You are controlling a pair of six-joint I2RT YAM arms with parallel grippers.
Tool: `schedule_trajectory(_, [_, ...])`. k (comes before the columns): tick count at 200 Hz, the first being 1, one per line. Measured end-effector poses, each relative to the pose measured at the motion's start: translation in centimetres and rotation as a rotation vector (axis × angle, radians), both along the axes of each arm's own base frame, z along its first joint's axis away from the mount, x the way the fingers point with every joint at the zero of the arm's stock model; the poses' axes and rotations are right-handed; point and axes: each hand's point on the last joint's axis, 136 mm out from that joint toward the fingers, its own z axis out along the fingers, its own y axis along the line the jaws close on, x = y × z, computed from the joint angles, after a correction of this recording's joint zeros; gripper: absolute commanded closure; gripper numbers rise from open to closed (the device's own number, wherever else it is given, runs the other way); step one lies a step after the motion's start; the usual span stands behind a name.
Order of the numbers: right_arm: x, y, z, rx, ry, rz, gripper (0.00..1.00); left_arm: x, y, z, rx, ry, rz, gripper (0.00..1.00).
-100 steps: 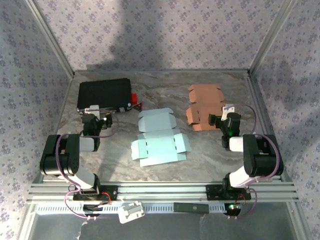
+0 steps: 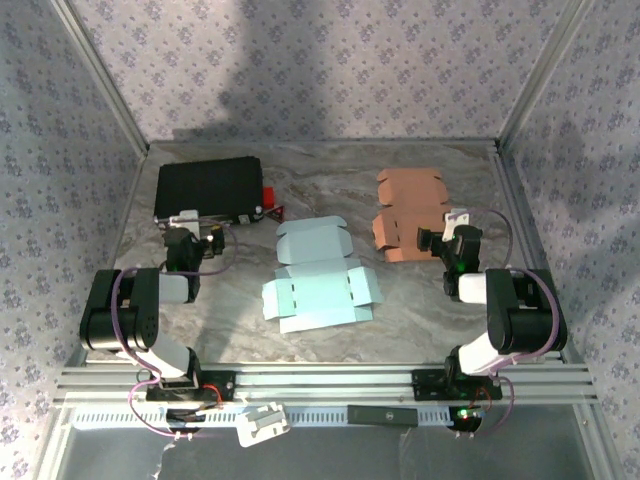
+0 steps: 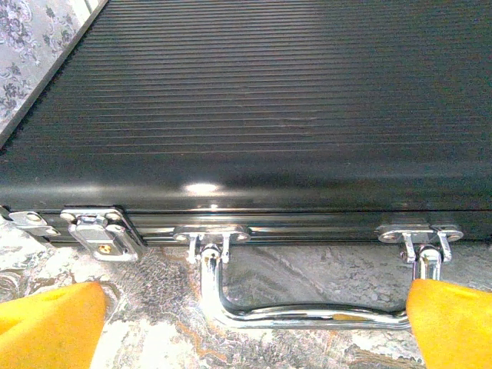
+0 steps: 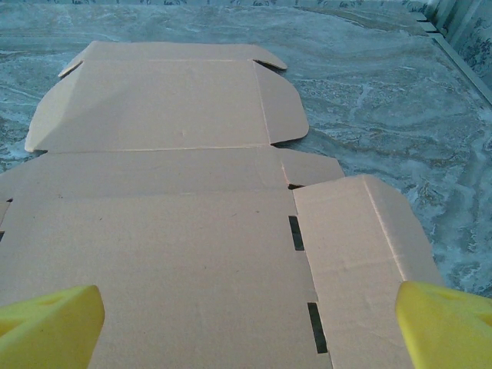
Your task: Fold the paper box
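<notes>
Box blanks lie unfolded on the tabletop (image 2: pixel 420 300): a brown box (image 4: pixel 177 231) lies flat directly ahead of and beneath the right hand (image 4: pixel 247 327), and a blue box (image 2: pixel 318 280) sits off to that hand's left, between the two hands. No flap is raised yet, so the step in hand looks like a first reach and pinch. To do it well, one hand should probably take a side flap by its free edge and swing it up along the crease, while the other pins the middle panel so the sheet cannot slide. The right hand is spread wide and holds nothing. The left hand (image 3: pixel 250 327), equally wide and empty, faces a black case (image 3: pixel 246 100), whose handle (image 3: pixel 307 307) lies just ahead of it, ungrasped.
</notes>
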Motion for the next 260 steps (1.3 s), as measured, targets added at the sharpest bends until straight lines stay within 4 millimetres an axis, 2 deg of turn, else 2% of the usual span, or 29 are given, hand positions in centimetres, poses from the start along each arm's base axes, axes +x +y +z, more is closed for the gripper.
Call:
schedule_trajectory(109, [0.0,0.0,0.0,0.0,-0.001,0.0,0.01,0.0,0.0,0.0,0.0,0.0,-0.001,0.0])
schedule_trajectory(121, [0.0,0.0,0.1,-0.001,-0.001,-0.003,0.01,-0.1,-0.1,0.3,0.012,-0.007,0.009,0.0])
schedule_trajectory(136, [-0.6,-0.1,1.0,-0.015,0.005,-0.021,0.01,-1.1,-0.8,1.9,0.046,-0.035,0.012,0.0])
schedule_trajectory(149, [-1.3,0.2,3.9,-0.033,-0.044,-0.028,0.01,-2.1,-2.5,5.4,0.076,-0.107,-0.017,0.0])
schedule_trajectory(156, [-1.7,0.7,6.4,-0.038,-0.097,-0.025,0.01,-2.6,-3.6,8.4,0.085,-0.178,-0.039,0.0])
schedule_trajectory(158, [-1.8,0.9,7.2,-0.039,-0.115,-0.023,0.01,-2.7,-3.6,8.6,0.088,-0.183,-0.038,0.0])
schedule_trajectory(170, [-2.6,1.8,12.4,-0.035,-0.207,-0.013,0.01,-4.0,-5.3,14.4,0.085,-0.315,-0.074,0.0])
schedule_trajectory(184, [-3.7,2.8,20.3,0.001,-0.33,-0.011,0.01,-5.7,-6.7,21.9,0.049,-0.458,-0.094,0.0])
schedule_trajectory(187, [-4.1,3.0,22.6,0.02,-0.357,-0.012,0.01,-6.1,-6.9,23.6,0.032,-0.481,-0.097,0.0])
schedule_trajectory(189, [-4.1,3.1,23.0,0.023,-0.363,-0.013,0.01,-6.2,-7.0,24.5,0.028,-0.492,-0.098,0.0])
schedule_trajectory(192, [-4.4,3.3,24.8,0.046,-0.386,-0.012,0.01,-6.6,-7.1,26.2,-0.003,-0.514,-0.1,0.0])
schedule_trajectory(193, [-4.7,3.4,26.1,0.056,-0.398,-0.009,0.01,-6.8,-7.2,26.8,-0.014,-0.522,-0.1,0.0])
schedule_trajectory(197, [-5.1,3.5,28.1,0.075,-0.424,-0.007,0.01,-7.2,-7.2,28.7,-0.036,-0.543,-0.103,0.0])
schedule_trajectory(198, [-5.4,3.6,29.6,0.094,-0.443,-0.003,0.01,-7.3,-7.3,29.1,-0.043,-0.548,-0.103,0.0])
schedule_trajectory(199, [-5.4,3.6,29.6,0.094,-0.443,-0.003,0.01,-7.4,-7.3,29.4,-0.058,-0.544,-0.102,0.0])
schedule_trajectory(200, [-5.5,3.6,30.1,0.1,-0.449,-0.001,0.01,-7.6,-7.2,30.4,-0.082,-0.556,-0.098,0.0])
schedule_trajectory(206, [-6.5,3.8,33.9,0.149,-0.493,0.007,0.01,-8.4,-7.0,33.2,-0.147,-0.569,-0.088,0.0])
schedule_trajectory(212, [-7.4,3.9,36.6,0.204,-0.52,0.015,0.01,-9.4,-6.6,36.1,-0.231,-0.591,-0.077,0.0])
schedule_trajectory(220, [-8.9,4.1,40.2,0.287,-0.561,0.042,0.01,-10.4,-6.2,38.9,-0.325,-0.616,-0.079,0.0])
schedule_trajectory(232, [-10.8,4.9,42.9,0.378,-0.573,0.105,0.02,-11.4,-6.1,41.4,-0.448,-0.598,-0.109,0.1])
schedule_trajectory(244, [-12.3,6.1,43.9,0.452,-0.535,0.164,0.13,-11.5,-7.1,42.8,-0.541,-0.537,-0.166,0.24])
schedule_trajectory(252, [-12.7,7.3,43.6,0.498,-0.481,0.201,0.2,-10.9,-9.0,42.5,-0.601,-0.454,-0.222,0.3])
schedule_trajectory(260, [-12.9,9.1,42.2,0.537,-0.393,0.245,0.24,-10.1,-11.9,40.5,-0.657,-0.327,-0.277,0.33])
